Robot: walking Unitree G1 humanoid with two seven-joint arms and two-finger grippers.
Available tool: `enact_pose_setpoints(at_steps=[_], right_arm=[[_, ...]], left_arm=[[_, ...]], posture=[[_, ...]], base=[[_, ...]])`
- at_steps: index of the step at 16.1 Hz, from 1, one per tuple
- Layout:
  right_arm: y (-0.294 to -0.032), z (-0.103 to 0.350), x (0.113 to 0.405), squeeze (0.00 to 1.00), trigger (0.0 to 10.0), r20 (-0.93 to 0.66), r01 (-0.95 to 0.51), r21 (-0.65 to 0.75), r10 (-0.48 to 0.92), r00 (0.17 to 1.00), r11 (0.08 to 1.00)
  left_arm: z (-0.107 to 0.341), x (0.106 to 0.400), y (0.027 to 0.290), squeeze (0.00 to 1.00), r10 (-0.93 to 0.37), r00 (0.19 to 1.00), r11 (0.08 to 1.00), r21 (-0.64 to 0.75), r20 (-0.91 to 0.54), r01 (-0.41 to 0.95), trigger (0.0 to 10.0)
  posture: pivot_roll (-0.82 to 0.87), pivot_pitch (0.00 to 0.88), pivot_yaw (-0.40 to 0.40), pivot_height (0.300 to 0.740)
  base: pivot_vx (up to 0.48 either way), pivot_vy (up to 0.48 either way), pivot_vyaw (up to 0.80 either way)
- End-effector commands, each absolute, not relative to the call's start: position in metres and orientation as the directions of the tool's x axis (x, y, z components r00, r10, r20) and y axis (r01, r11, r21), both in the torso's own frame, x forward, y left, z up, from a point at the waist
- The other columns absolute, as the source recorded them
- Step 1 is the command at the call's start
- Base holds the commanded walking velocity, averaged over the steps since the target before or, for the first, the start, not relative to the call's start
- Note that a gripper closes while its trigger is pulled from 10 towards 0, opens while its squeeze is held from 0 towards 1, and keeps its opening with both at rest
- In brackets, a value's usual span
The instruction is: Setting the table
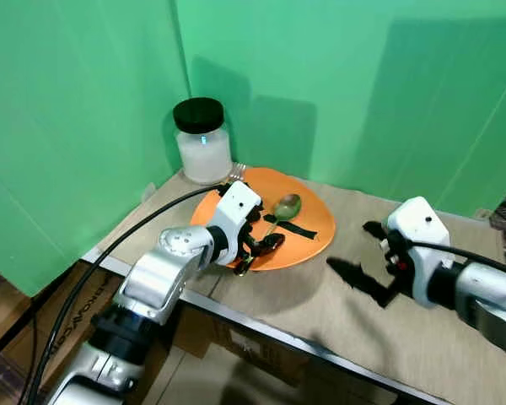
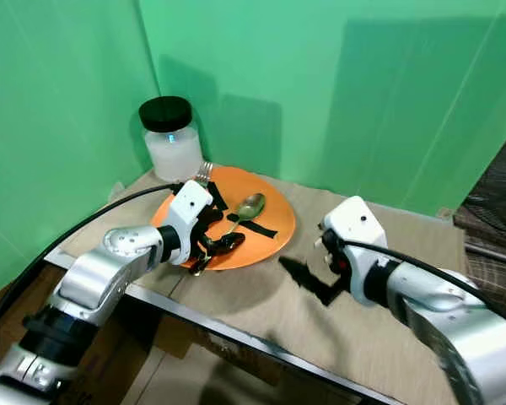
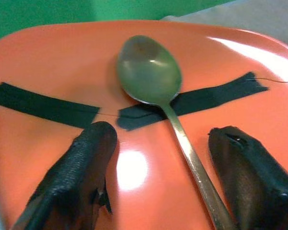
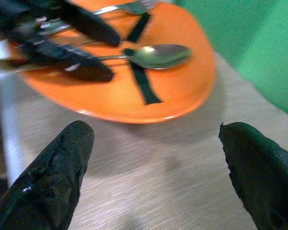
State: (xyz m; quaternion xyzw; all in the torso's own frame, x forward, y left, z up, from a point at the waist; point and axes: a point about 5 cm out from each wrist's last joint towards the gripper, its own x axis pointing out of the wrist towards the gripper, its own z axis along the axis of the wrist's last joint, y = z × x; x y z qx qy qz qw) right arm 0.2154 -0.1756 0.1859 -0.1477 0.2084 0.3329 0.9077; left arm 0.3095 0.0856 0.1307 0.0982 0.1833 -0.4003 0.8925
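Spoon (image 3: 151, 76) on orange plate (image 1: 308, 221): handle runs back between the left gripper's (image 3: 170, 158) wide-spread fingers, bowl ahead of the tips; left arm nearest. Right gripper (image 1: 373, 261), fingers wide, hovers beside the plate over the desk (image 1: 422, 337). Right wrist view adds a fork (image 4: 120, 8) beyond the spoon.

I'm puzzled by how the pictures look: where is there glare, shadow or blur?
Left wrist view: bright glare patches on the orange plate, spoon sharp, the near black fingers soft. Right wrist view: blurred overall, fingers out of focus. Left eye view: jar and right gripper cast dark shadows.
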Motion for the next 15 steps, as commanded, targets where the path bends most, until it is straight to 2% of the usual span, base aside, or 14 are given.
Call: enact_pose_setpoints(at_steps=[1, 5, 15], right_arm=[[-0.176, 0.19, 0.212, 0.0, 10.0, -0.469, -0.688, -0.13, 0.567, 0.677, 0.714], [-0.176, 0.188, 0.206, 0.0, 10.0, -0.49, -0.732, -0.115, 0.603, 0.63, 0.672], [-0.17, 0.187, 0.201, 0.0, 10.0, -0.496, -0.782, -0.104, 0.65, 0.576, 0.615]], left_arm=[[0.131, 0.313, 0.09, 0.0, -0.66, 0.616, 0.665, 0.048, -0.429, 0.746, 0.0], [0.13, 0.317, 0.093, 0.0, -0.654, 0.611, 0.657, 0.064, -0.446, 0.751, 0.0], [0.128, 0.317, 0.103, 0.0, -0.636, 0.619, 0.666, 0.077, -0.461, 0.742, 0.0]], posture=[[-0.17, 0.0, 0.072, 0.74], [-0.17, 0.0, 0.084, 0.74], [-0.2, 0.0, 0.079, 0.74]], base=[[0.0, 0.0, 0.0], [0.0, 0.0, 0.0], [0.0, 0.0, 0.0]])
